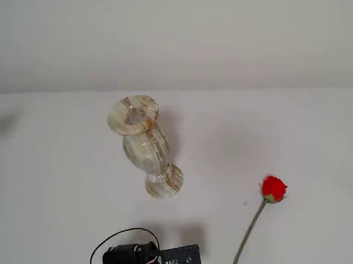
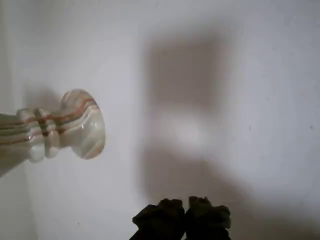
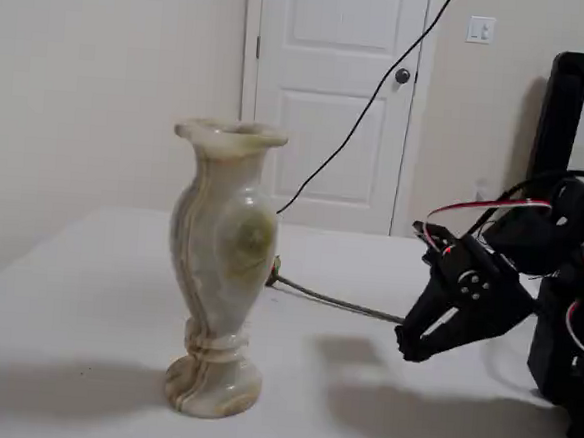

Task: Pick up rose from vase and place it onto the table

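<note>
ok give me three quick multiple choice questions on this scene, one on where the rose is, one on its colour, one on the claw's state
1. Where is the rose?
A. in the vase
B. lying on the table
C. held in the claw

2. What colour is the rosebud?
A. red
B. yellow
C. white

3. How is the claw?
A. shut on the rose
B. shut on the vase rim
C. shut and holding nothing

Answers:
1. B, a fixed view shows it flat on the table, apart from the vase.
2. A, the bud is bright red on a grey-green stem.
3. C, the wrist view shows the fingertips together, nothing between.
</note>
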`<state>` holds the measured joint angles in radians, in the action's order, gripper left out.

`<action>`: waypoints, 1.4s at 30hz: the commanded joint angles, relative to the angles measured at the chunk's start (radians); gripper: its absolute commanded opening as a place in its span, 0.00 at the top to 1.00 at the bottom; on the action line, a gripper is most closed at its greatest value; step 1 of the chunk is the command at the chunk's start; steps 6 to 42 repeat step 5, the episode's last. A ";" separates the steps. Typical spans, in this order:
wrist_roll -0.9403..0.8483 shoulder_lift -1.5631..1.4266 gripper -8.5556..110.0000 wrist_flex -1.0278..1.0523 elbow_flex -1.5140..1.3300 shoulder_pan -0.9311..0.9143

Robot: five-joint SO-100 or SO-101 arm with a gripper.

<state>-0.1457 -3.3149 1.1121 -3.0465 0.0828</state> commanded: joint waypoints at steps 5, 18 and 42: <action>0.015 -0.009 0.93 -0.025 0.006 0.005; 0.015 -0.009 0.93 -0.025 0.006 0.005; 0.015 -0.009 0.93 -0.025 0.006 0.005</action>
